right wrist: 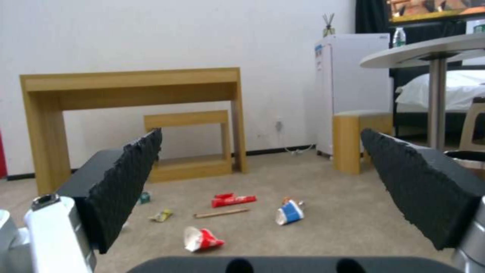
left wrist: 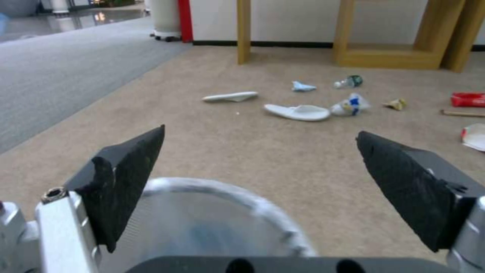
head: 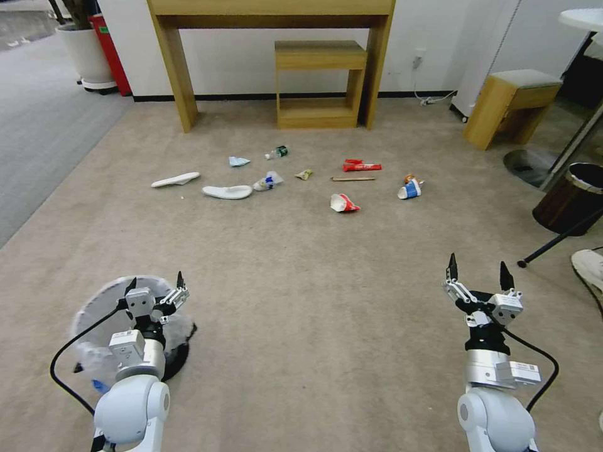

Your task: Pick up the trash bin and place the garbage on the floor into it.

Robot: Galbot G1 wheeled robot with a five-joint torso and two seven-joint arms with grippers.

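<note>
Trash bin point(head: 94, 326): near-left on the floor point(head: 301, 301), lined with a crinkly white bag; blurred inside, contents cannot be told.
Left gripper point(head: 156, 285): over the bin's far rim, fingers spread wide, holding nothing.
Right gripper point(head: 478, 269): near-right above bare carpet, wide open, empty.
Garbage, mid-floor: two white slippers point(head: 227, 191) toward the left; red-white cup point(head: 343, 203) lying on its side at the centre; blue-white cup point(head: 409, 189) to its right.
Garbage, farther: wrapper point(head: 268, 182), small crumpled scrap point(head: 304, 174), wooden stick point(head: 353, 179), red packet point(head: 361, 166), blue mask point(head: 238, 161), clear bottle point(head: 276, 152).
Brown bin point(head: 573, 198): at the floor's right edge, metal-rimmed.
Wooden desk point(head: 270, 37): against the far wall.
Left wrist view: bag rim point(left wrist: 237, 193) between the fingers, slippers beyond.
Right wrist view: white fridge point(right wrist: 348, 83) and round table point(right wrist: 429, 49) beyond the carpet.
</note>
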